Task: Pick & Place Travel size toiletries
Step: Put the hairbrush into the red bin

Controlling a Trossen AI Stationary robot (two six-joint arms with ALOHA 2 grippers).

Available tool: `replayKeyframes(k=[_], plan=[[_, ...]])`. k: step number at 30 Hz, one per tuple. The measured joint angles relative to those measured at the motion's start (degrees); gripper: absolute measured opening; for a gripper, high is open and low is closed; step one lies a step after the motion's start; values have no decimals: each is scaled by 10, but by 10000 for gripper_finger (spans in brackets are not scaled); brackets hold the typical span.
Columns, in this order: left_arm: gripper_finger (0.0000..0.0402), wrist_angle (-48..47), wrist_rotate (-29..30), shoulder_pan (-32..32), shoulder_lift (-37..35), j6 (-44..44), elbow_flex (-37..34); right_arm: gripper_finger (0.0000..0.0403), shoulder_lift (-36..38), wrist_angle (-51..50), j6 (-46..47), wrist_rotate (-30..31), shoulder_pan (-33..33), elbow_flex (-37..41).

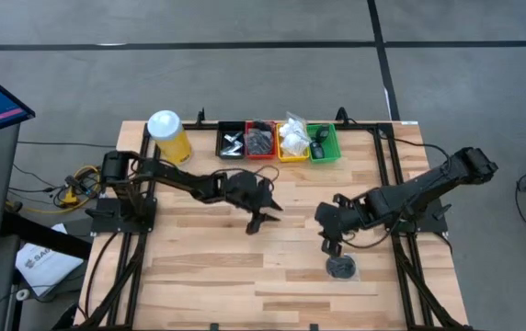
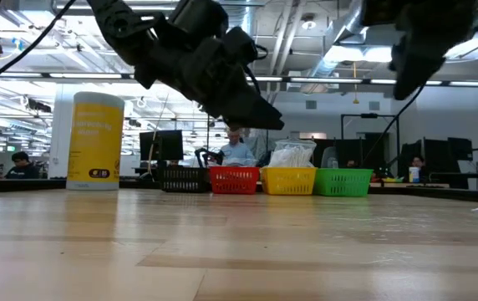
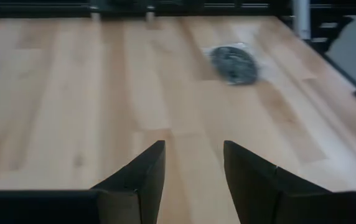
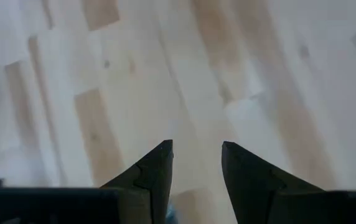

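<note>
Both empty, part-open grippers are hovering, the right gripper (image 1: pixel 327 246) just beside the flat round black disc (image 1: pixel 341 267), needing centring before closing, left gripper (image 1: pixel 261 219) waiting farther off.

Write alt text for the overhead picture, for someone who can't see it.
Two dark robot arms reach over a wooden table, the left tool and right tool both open and empty, a round black disc lying just below the right one. Black, red, yellow and green trays and a yellow canister line the far edge.

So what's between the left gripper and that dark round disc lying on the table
Nothing: in the left wrist view, only bare wood lies between the left gripper and the disc.
</note>
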State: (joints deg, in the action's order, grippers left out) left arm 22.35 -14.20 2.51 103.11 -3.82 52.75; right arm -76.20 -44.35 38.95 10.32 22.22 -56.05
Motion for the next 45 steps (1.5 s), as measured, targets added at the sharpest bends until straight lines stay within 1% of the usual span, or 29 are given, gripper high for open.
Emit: replayKeyframes(k=[4, 6, 10, 14, 17, 21, 26, 31, 39, 42, 45], plan=[[154, 1, 0, -29, 0, 37, 0, 129, -14, -3, 61, 0, 45, 0], [154, 1, 0, -42, 0, 46, 0, 129, -33, 1, 83, 0, 63, -1], [154, 5, 0, -66, 0, 47, 0, 129, -80, 7, 103, 0, 95, 0], [154, 6, 2, -81, 0, 61, 0, 129, -122, 19, 113, 0, 111, 0], [154, 6, 3, -92, 0, 76, 0, 129, -149, 15, 134, -5, 115, 0], [154, 7, 4, -105, 0, 76, 0, 129, -183, 18, 140, -40, 115, 0], [154, 9, 4, -108, 0, 75, 0, 129, -217, 20, 147, -55, 114, 0], [154, 9, 5, -108, 0, 75, 0, 129, -235, 20, 147, -65, 114, 0], [154, 9, 5, -108, 0, 75, 0, 128, -235, 17, 146, -67, 114, 0], [154, 9, 5, -108, 0, 75, 0, 113, -235, 17, 145, -73, 114, 0], [154, 9, 4, -108, 0, 75, 0, 84, -235, 17, 145, -74, 114, 0]])
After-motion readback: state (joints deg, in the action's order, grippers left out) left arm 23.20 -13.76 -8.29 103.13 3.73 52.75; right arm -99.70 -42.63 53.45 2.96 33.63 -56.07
